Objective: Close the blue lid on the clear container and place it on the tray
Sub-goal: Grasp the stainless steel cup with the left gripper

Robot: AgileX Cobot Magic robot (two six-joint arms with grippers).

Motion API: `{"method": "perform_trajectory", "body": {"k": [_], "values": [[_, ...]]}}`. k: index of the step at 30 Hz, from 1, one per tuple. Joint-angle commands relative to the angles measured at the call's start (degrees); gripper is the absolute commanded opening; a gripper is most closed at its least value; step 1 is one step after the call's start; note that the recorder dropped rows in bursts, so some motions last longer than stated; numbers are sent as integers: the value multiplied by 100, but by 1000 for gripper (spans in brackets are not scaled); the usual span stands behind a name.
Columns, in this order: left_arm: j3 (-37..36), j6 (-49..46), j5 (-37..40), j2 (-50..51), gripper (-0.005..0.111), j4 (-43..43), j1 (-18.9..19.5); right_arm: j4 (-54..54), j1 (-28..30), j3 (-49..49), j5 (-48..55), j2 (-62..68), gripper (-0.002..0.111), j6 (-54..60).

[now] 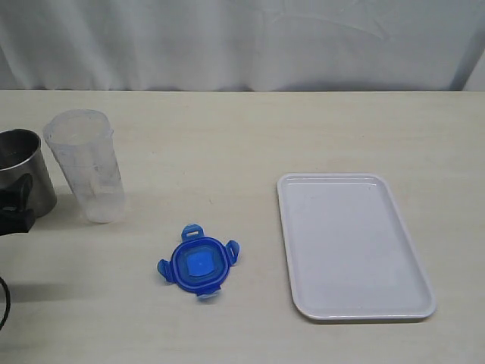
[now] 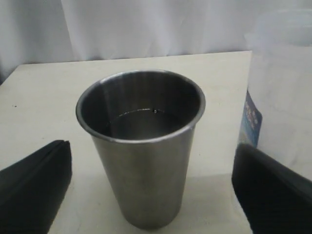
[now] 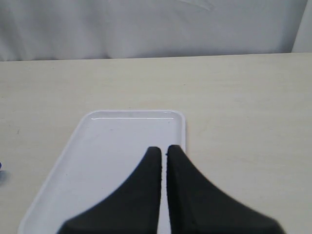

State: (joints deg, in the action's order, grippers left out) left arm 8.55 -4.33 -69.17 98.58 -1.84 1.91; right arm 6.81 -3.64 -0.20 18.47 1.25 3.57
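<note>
Evidently, the blue lid [image 1: 198, 260] is lying between clear container [image 1: 87, 163] and tray [image 1: 348, 243].
Nearer it, the left gripper [image 2: 151, 190] is gaping wide; the right gripper [image 3: 163, 156] is hovering shut.

Soft, even light is filling all 3 views w/ no harsh glare; in the ext. view only faint shadows are hugging the blue lid [image 1: 198, 260] & tray [image 1: 352, 243], plus a dim patch lying on the table [image 1: 227, 144] bottom-left. In the left wrist view the steel cup [image 2: 141, 146] is showing sharp w/ a thin rim highlight, while the clear container [image 2: 282, 97] beside it is washing out & blurring. In the right wrist view the right gripper [image 3: 164, 150] is reading flat black w/o detail, the tray's far rim catching a pale gleam.
</note>
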Motion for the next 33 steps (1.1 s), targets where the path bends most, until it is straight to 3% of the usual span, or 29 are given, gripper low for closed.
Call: {"method": "perform_trajectory", "body": {"k": [1,22,33], "values": [[32,-33,-79,148,89,-52,11,-3,-10,20,-21,3,5,-9],[830,-165,-79,1590,89,184,11,-3,-23,20,-21,3,5,-9],[1192,-189,-79,1743,89,276,11,-3,-23,20,-21,3,5,-9]]}}
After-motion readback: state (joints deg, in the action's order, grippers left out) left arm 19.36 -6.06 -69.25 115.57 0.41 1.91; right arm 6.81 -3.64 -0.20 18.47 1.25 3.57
